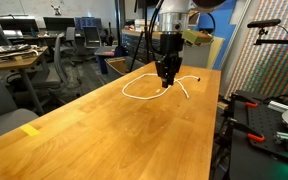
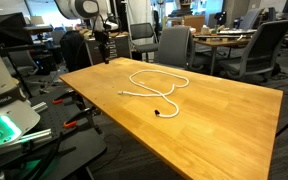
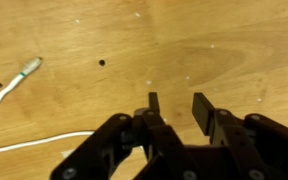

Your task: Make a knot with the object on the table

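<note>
In the wrist view the cord (image 3: 34, 143) lies at left on the wooden counter (image 3: 234, 50), with one tipped end above a white strand. Right of it the tool (image 3: 177, 105) is over bare wood, fingers spread apart, pinching nothing. Both exterior views show the cord in a loose loop on the counter.

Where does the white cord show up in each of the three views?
In an exterior view: the white cord lies looped on the far half of the table, by the gripper.
In an exterior view: cord looped near the table's middle.
Wrist view: two strands at the left edge, left of the gripper.
Shared landmark: the light wooden table.
</note>
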Action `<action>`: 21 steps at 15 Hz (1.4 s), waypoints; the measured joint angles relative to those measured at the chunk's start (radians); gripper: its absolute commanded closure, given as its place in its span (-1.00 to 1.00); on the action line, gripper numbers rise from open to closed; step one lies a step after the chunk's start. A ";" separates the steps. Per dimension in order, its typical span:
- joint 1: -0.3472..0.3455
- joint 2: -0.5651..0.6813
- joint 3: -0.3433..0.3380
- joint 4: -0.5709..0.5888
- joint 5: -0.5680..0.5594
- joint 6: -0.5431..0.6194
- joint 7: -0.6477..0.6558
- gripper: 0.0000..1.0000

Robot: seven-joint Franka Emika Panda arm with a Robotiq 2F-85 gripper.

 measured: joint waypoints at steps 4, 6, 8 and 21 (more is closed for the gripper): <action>-0.061 -0.049 -0.082 0.042 -0.071 -0.271 0.058 -0.99; -0.120 -0.082 -0.136 0.069 -0.102 -0.401 0.068 -1.00; -0.168 -0.088 -0.167 0.097 -0.103 -0.495 0.047 -1.00; -0.188 -0.026 -0.176 -0.131 0.089 -0.069 0.292 -1.00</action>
